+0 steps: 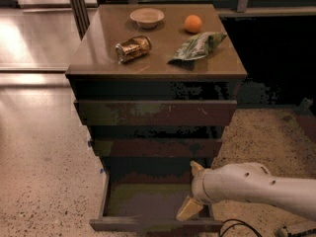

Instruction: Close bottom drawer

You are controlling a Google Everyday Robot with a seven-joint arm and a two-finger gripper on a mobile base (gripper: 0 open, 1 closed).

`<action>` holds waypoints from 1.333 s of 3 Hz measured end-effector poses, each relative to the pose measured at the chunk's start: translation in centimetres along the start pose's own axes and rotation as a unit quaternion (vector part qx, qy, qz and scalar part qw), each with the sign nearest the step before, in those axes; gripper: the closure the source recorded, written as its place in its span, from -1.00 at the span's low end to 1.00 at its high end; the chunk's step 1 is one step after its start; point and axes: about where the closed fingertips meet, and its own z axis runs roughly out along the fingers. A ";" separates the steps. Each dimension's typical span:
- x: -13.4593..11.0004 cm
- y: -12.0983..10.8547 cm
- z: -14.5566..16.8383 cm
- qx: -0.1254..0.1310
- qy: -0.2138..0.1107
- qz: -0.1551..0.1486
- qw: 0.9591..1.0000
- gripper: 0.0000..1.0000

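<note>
The bottom drawer (148,224) of the dark brown cabinet stands pulled out toward me, its greyish floor (143,201) showing. My gripper (188,190) is at the drawer's right side, low over its inside. Its two cream fingers are spread apart, one fingertip (196,167) near the back of the drawer and the other (184,211) near the drawer front. The gripper holds nothing. The white arm (256,186) reaches in from the right.
Above are the middle drawer front (155,147) and the wider top drawer front (155,112). On the cabinet top lie a bowl (147,17), an orange (193,23), a tipped can (133,48) and a green chip bag (200,45). A black cable (236,227) lies on the speckled floor.
</note>
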 end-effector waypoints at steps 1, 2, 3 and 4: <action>1.0 0.3 2.7 -0.012 -0.021 0.015 1.000 -0.93; 2.5 1.1 6.9 -0.034 -0.043 0.035 0.998 -0.47; 3.9 2.4 12.1 -0.049 -0.062 0.041 0.996 0.00; 5.5 4.0 16.4 -0.056 -0.066 0.053 0.995 0.46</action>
